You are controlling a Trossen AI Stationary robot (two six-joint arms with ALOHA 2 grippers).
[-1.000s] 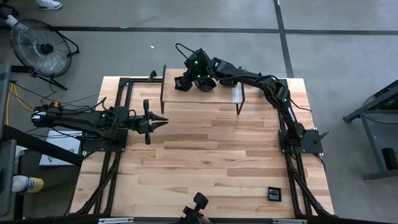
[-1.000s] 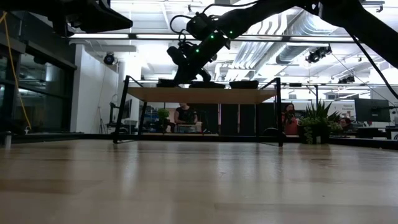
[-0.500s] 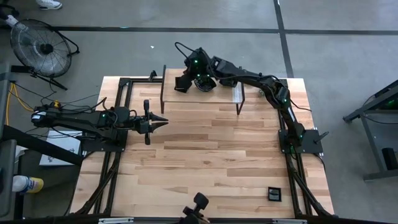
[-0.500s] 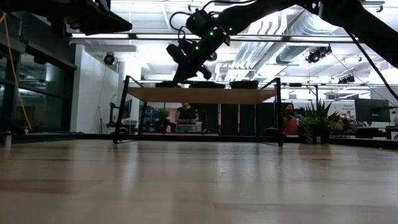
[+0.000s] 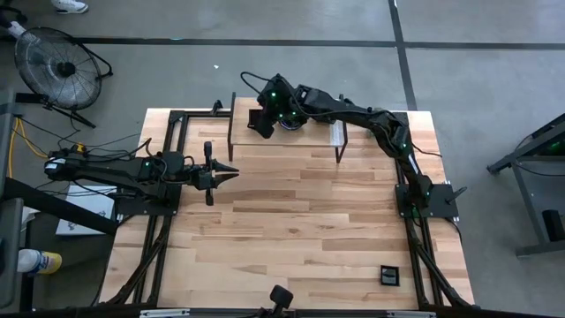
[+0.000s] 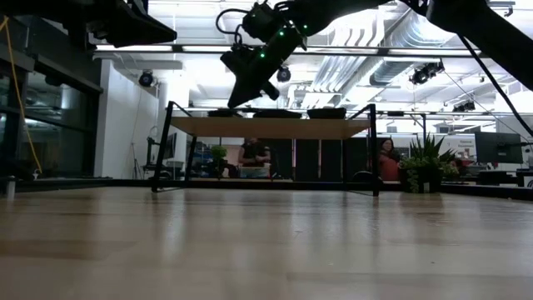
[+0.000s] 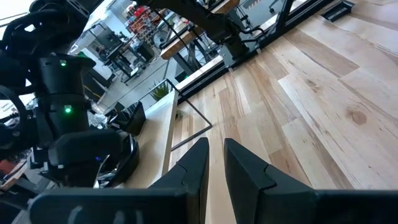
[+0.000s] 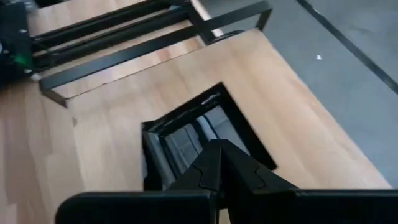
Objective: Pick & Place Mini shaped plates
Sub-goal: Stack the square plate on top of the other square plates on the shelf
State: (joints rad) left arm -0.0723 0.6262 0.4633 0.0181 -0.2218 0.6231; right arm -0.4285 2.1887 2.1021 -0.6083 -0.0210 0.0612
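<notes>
My right gripper [image 8: 217,163] is pressed together over a square black plate [image 8: 180,140] lying on the shelf, with nothing between the fingers. In the low view the gripper hangs tilted, just above the raised wooden shelf [image 6: 271,127] at the far side of the table [image 5: 300,230], over the shelf's left end. More black plates [image 6: 326,112] sit on the shelf top, low and dark; I cannot tell their shapes. My left gripper [image 5: 231,174] waits over the left part of the table, fingers a narrow gap apart with nothing between them. A small dark square thing [image 5: 389,275] lies near the near right corner.
</notes>
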